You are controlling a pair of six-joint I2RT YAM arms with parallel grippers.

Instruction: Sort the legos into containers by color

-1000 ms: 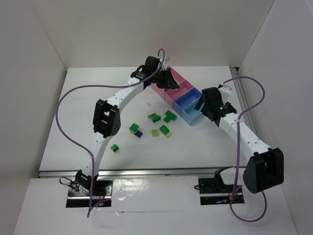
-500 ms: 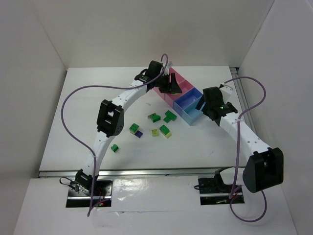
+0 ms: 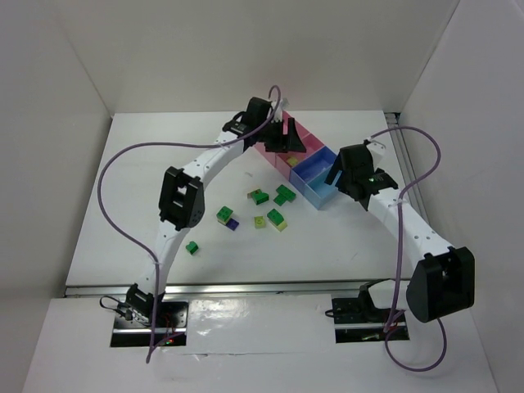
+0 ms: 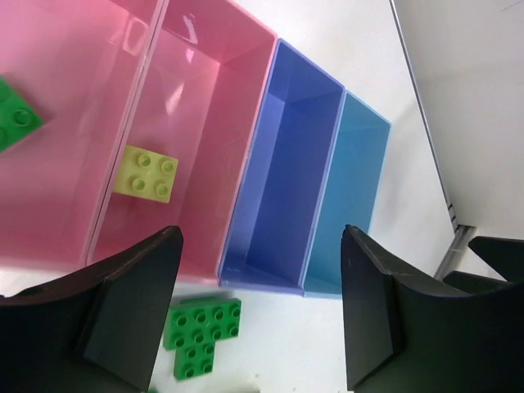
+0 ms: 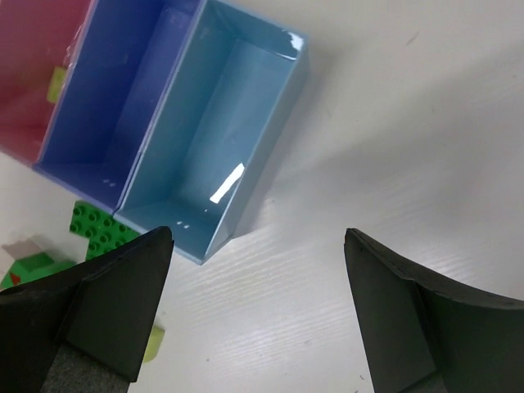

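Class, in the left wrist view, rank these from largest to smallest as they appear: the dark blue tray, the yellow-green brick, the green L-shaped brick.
1. Dark blue tray, by far the largest.
2. Green L-shaped brick.
3. Yellow-green brick, which looks clearly smaller than the L-shaped one.

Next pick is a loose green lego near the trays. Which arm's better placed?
Probably left. The open, empty left gripper has the L-shaped green lego in view between its fingers, beside the pink trays. The right gripper, also open, hovers over the light blue tray, that lego at its view's edge.
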